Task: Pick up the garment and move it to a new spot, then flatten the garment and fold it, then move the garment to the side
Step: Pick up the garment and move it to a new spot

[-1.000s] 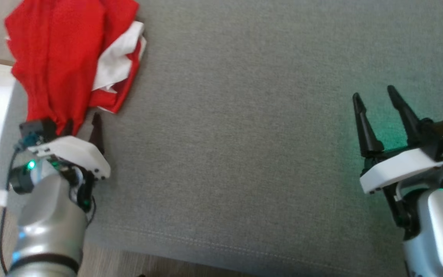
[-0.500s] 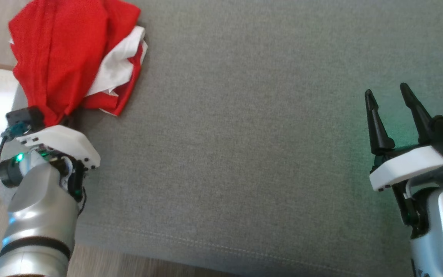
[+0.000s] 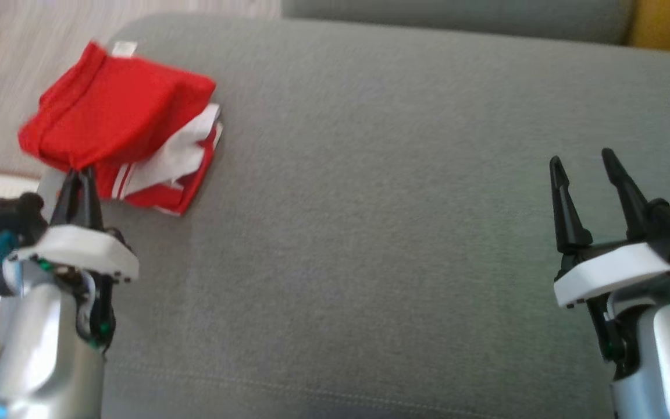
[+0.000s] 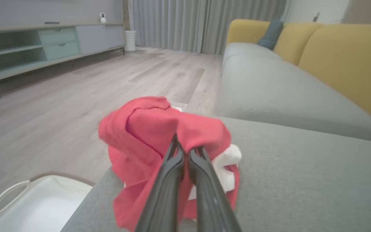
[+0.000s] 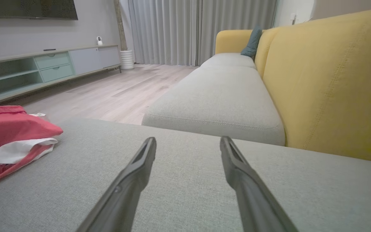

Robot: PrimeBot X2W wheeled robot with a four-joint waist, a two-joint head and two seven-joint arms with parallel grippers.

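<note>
- Left gripper [image 3: 81, 174]: fingers pressed together, pinching the garment [image 3: 120, 110] at its near red edge.
- Garment: bunched red-and-white heap just beyond those fingertips, on the grey sofa cushion [image 3: 370, 203]. Long axis crosswise to them, white tag at the far edge.
- Right gripper [image 3: 581, 157]: fingers spread, garment well to their left.

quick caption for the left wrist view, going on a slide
Left pincer shut on a fold of the red and white garment at the corner of the grey sofa cushion

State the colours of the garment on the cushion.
The garment is red with white parts; head view shows it best.
</note>
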